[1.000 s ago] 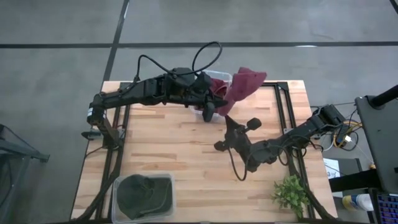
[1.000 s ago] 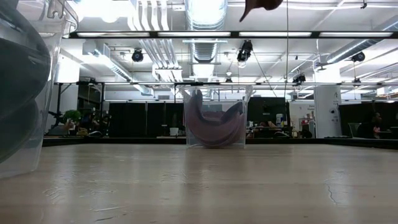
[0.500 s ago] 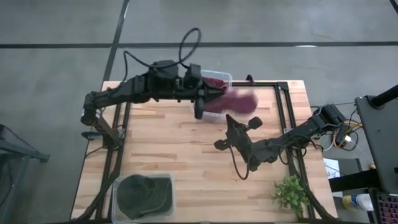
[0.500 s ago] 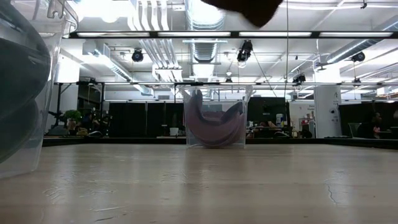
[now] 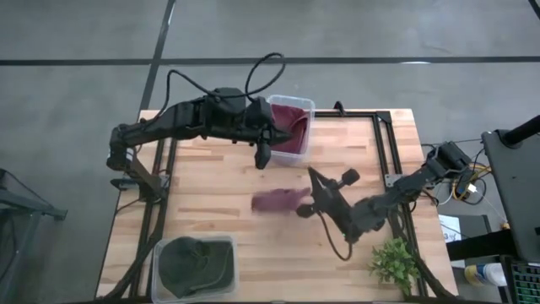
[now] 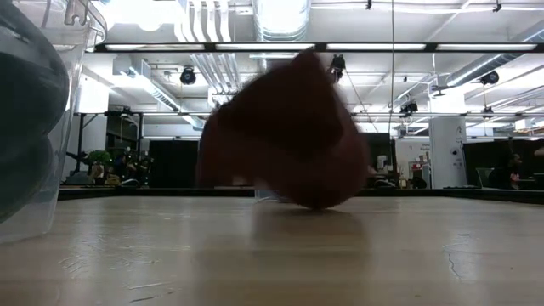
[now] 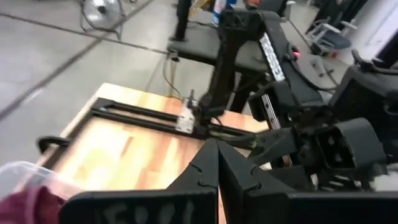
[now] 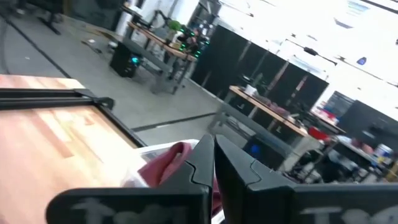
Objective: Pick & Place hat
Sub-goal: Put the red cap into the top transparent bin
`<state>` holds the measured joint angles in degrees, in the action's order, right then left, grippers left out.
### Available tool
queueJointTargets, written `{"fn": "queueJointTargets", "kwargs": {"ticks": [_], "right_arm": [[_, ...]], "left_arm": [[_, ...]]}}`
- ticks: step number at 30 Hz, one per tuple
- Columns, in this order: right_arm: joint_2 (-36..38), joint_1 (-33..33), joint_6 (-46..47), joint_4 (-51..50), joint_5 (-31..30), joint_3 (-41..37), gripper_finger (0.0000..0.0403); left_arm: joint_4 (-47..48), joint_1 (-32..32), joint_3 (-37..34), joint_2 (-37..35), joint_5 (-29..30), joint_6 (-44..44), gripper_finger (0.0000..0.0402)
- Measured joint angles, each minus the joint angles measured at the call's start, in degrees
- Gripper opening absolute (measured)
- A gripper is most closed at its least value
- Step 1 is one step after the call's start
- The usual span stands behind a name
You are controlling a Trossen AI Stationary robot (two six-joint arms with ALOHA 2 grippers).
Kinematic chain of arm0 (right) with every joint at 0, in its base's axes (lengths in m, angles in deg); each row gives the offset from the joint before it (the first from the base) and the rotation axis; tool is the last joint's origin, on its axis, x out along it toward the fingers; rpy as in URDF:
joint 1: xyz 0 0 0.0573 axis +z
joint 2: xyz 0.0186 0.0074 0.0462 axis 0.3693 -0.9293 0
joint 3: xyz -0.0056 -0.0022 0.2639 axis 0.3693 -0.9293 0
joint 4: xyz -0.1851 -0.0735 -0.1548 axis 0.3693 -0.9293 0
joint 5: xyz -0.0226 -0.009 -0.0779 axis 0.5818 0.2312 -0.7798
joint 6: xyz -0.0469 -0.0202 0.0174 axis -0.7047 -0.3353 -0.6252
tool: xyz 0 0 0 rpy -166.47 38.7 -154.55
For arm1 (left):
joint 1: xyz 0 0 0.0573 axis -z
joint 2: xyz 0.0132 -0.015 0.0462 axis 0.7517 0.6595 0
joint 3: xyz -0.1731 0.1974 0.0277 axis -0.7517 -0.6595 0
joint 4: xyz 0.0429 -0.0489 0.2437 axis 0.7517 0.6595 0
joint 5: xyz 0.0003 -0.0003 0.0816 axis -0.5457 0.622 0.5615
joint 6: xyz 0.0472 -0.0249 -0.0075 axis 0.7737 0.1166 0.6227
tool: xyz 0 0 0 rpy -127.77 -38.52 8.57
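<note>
A maroon hat (image 5: 278, 201) lies blurred on the middle of the table. In the low view the hat (image 6: 285, 127) fills the centre, with its lower edge at the tabletop. My left gripper (image 5: 262, 157) is shut and hangs above the table beside a clear bin (image 5: 297, 103) at the far edge. That bin holds another maroon hat (image 5: 287, 128). My left gripper (image 7: 217, 155) holds nothing. My right gripper (image 5: 312, 175) is shut too and sits to the right of the fallen hat. My right gripper (image 8: 213, 149) points at the far bin.
A second clear bin (image 5: 164, 253) at the near left corner holds a dark green hat (image 5: 196, 263), and it looms at the low view's left as the bin (image 6: 34, 127). A small green plant (image 5: 395, 263) stands at the near right corner. Black rails (image 5: 381, 143) run along the table's right side.
A second ago the maroon hat hung high above the far edge, by my left gripper. It swept down past the bin and has dropped onto the middle of the table. My left gripper has drawn back toward the left, and my right arm has shifted slightly toward the near edge.
</note>
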<state>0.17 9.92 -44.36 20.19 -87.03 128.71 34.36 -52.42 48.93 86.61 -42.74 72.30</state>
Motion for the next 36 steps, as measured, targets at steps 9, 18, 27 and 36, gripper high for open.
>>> {"fn": "queueJointTargets", "kwargs": {"ticks": [9, 18, 27, 36], "right_arm": [[0.0, 6.8, 0.4, -0.1, 0.0, -0.2, 0.0008], [-0.1, 12.9, 13.6, -0.5, 6.7, -2.8, 0.0008], [-0.2, 12.5, 67.5, -21.8, 34.5, -4.7, 0.0008], [-1.3, 9.6, 123.7, -65.3, 52.1, -4.8, 0.0009]], "left_arm": [[0.4, 1.5, -1.8, 0.0, -1.0, -1.0, 0.0], [0.9, 1.6, -2.2, 0.0, -1.0, -2.8, 0.0], [1.0, 1.7, -2.3, 0.0, -1.0, -2.8, 0.0], [0.9, 1.7, -2.4, 0.0, -1.0, -2.2, 0.0]]}}
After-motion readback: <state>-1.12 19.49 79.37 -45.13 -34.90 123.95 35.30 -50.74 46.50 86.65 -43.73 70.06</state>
